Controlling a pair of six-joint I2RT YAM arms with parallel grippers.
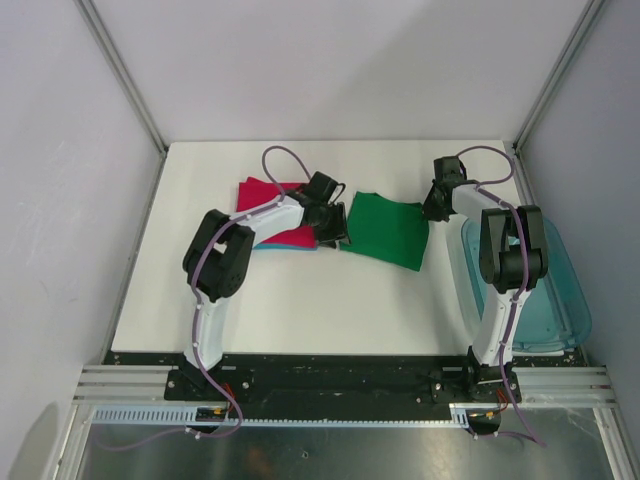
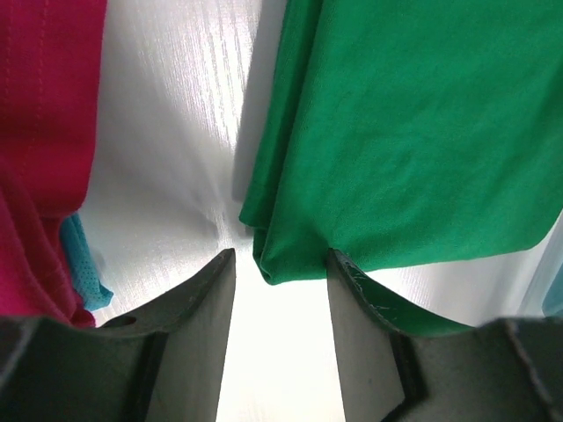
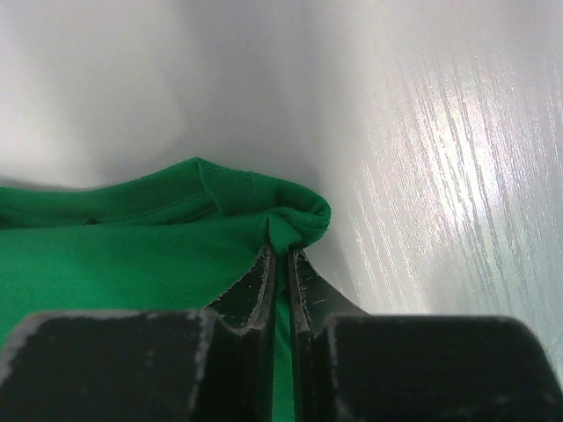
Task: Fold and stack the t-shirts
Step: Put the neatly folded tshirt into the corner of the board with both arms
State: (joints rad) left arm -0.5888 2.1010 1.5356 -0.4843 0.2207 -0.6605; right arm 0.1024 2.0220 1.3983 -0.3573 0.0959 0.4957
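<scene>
A folded green t-shirt point(image 1: 388, 229) lies mid-table. A magenta-red t-shirt point(image 1: 262, 193) lies to its left on top of a light blue one point(image 1: 290, 241), of which only an edge shows. My left gripper point(image 1: 335, 222) is open at the green shirt's left edge; a folded corner point(image 2: 286, 255) lies between the jaws. My right gripper point(image 1: 432, 208) is shut on the green shirt's right corner point(image 3: 295, 224), cloth pinched between the fingers. The red shirt point(image 2: 44, 123) and the blue edge point(image 2: 84, 264) show at the left of the left wrist view.
A translucent blue-green plastic bin point(image 1: 560, 290) sits at the table's right edge beside my right arm. White walls stand behind and at both sides of the white table point(image 1: 300, 310).
</scene>
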